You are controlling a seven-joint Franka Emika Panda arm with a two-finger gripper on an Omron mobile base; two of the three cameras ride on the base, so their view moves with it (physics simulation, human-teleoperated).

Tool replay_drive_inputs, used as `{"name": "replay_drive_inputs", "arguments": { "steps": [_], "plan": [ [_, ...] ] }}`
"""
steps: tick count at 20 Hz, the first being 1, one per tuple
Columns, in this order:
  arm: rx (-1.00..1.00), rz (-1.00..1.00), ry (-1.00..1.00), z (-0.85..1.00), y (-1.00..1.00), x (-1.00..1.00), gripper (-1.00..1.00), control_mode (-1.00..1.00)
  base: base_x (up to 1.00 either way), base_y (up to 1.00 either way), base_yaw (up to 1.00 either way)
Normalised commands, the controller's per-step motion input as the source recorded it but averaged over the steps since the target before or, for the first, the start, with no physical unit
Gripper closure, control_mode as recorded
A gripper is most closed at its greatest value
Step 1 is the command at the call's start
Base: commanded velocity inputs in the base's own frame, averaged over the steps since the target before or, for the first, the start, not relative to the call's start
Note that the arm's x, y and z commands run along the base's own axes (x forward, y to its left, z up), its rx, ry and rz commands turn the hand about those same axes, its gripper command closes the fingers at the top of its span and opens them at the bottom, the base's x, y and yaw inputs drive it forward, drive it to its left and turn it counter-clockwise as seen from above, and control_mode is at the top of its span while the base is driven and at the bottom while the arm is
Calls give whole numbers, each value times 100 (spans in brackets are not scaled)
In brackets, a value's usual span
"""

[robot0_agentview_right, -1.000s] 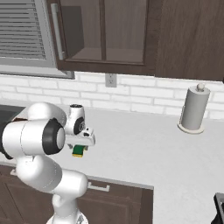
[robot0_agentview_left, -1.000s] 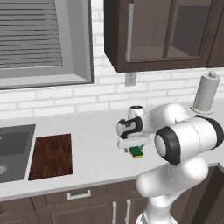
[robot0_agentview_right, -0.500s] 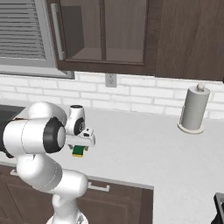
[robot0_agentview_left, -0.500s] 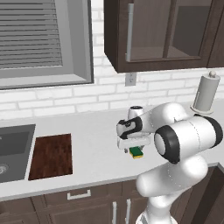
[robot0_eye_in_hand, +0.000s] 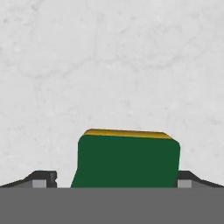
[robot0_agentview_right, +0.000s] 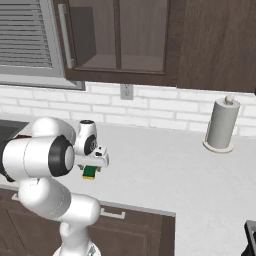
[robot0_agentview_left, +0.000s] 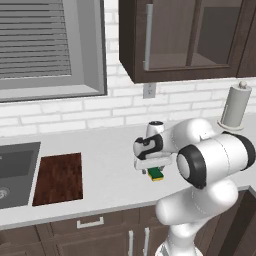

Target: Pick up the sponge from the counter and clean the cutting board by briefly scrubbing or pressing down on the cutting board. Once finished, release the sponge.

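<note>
**A:** Checking the claw (robot0_agentview_left: 156, 170) first — where's the small green-topped, yellow-bottomed sponge block (robot0_agentview_left: 156, 173)?

**B:** Between the two dark finger tips (robot0_eye_in_hand: 43, 178), green face toward the hand camera, thin yellow edge at its far side. Claw still open around it, a tip at each side. Sponge's near end cut off at the bottom of the hand view.

**A:** Touching the smooth light grey-white worktop (robot0_agentview_left: 110, 150)?

**B:** Can't tell. From both base views it sits low under the white hand, mostly in view; its green top and yellow edge show.

**A:** Flat dark reddish-brown wooden cutting board (robot0_agentview_left: 60, 178)?

**B:** Well apart, left on the worktop, just beside the dark grey sink basin (robot0_agentview_left: 15, 172), which is cut off by the frame edge.

**A:** Anything else?

**B:** Grey upright paper-towel roll (robot0_agentview_right: 220, 125) at the white brick wall (robot0_agentview_right: 165, 117), far right.
</note>
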Motion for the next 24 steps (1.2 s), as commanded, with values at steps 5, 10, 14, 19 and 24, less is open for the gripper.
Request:
{"name": "replay_drive_inputs", "arguments": {
  "steps": [5,10,14,19,24],
  "plan": [
    [0,0,-3,0,0,0,-100,-100,0,0,0],
    [0,0,0,0,0,0,100,-100,0,0,0],
    [0,0,0,0,0,0,100,-100,0,0,0],
    [0,0,-2,0,0,-1,100,-100,0,0,0],
    [0,-2,-3,32,-15,-22,100,-100,0,0,0]
  ]
}}
